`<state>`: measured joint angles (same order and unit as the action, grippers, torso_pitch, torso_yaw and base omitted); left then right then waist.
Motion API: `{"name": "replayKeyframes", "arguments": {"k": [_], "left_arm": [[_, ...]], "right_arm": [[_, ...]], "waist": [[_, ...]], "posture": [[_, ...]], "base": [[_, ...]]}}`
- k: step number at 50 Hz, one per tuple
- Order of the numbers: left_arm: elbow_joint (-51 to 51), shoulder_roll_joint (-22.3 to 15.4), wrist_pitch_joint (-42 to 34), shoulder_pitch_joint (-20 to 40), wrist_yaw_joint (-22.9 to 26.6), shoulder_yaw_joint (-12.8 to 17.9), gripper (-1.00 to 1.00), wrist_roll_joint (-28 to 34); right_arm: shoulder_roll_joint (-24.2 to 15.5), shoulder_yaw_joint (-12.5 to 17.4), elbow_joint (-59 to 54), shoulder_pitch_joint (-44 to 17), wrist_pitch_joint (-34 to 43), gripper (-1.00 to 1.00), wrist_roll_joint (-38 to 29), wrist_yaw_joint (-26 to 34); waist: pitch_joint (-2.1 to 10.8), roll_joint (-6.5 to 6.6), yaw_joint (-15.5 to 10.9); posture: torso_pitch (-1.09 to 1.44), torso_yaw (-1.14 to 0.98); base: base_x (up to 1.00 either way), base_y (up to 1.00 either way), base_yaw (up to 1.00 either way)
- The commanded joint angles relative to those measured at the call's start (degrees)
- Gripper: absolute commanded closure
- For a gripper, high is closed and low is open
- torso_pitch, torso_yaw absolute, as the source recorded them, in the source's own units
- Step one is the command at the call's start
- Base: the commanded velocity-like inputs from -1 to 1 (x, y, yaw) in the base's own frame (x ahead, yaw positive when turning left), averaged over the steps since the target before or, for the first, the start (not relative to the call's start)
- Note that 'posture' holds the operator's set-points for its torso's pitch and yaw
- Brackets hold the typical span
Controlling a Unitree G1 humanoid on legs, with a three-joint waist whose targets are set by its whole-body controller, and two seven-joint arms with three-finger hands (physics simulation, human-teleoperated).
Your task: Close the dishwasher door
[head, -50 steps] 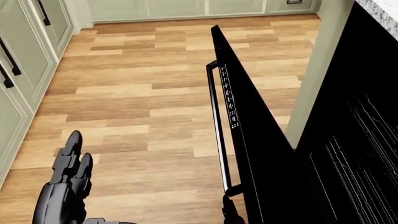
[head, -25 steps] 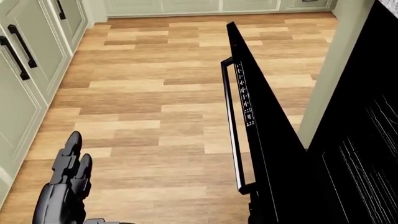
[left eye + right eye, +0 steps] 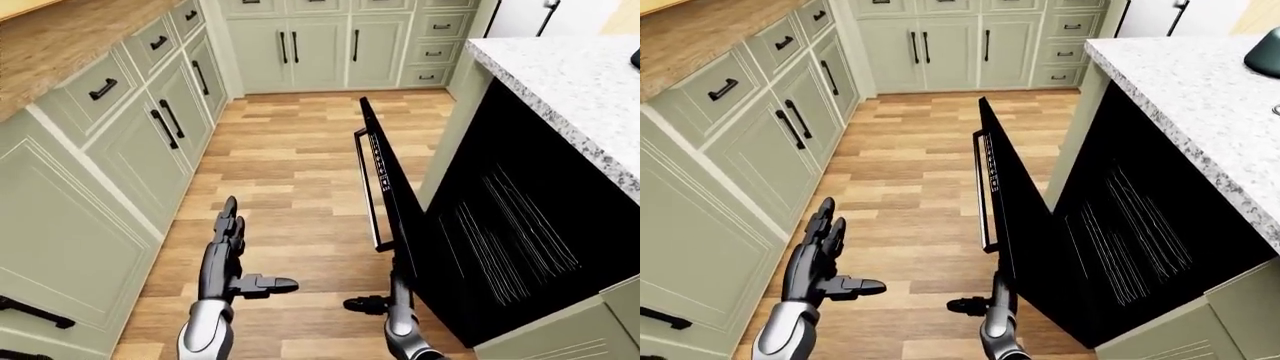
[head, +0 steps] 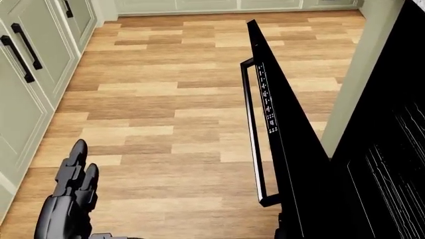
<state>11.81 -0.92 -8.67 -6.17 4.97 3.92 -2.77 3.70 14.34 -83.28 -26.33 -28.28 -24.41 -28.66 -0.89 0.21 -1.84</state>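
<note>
Black and big, the door [image 3: 400,210] stands half open, leaning out from the dishwasher [image 3: 510,225] under the counter [image 3: 570,90]. The right hand [image 3: 385,304] sits by its low edge, fingers flat, thumb out. The left hand [image 3: 228,251] is spread wide, holding nothing. If the right hand slides off, the door could drop down again
</note>
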Motion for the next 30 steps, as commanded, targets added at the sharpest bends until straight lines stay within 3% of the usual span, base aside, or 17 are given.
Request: {"name": "replayKeyframes", "arguments": {"k": [1,10,30], "left_arm": [[2.4,-0.1,1.7,0.8,0.0,0.0,-1.00,-0.1],[2.4,-0.1,1.7,0.8,0.0,-0.1,-1.00,-0.1],[2.3,-0.1,1.6,0.9,-0.1,-0.1,-1.00,-0.1]], "right_arm": [[-1.6,0.8,3.7,-1.9,-4.8,-1.00,1.4,-3.9],[-2.3,0.6,3.7,-1.9,-8.3,-1.00,1.9,-7.4],[-5.1,1.8,3.9,-1.8,-11.0,-1.00,7.0,-6.7]], "waist": [[1.49,-0.25,0.4],[1.31,-0.25,0.4],[1.01,-0.41,0.5]], "posture": [[0.00,0.00],[0.00,0.00],[0.00,0.00]], "base": [[0.00,0.00,0.00],[0.00,0.00,0.00],[0.00,0.00,0.00]]}}
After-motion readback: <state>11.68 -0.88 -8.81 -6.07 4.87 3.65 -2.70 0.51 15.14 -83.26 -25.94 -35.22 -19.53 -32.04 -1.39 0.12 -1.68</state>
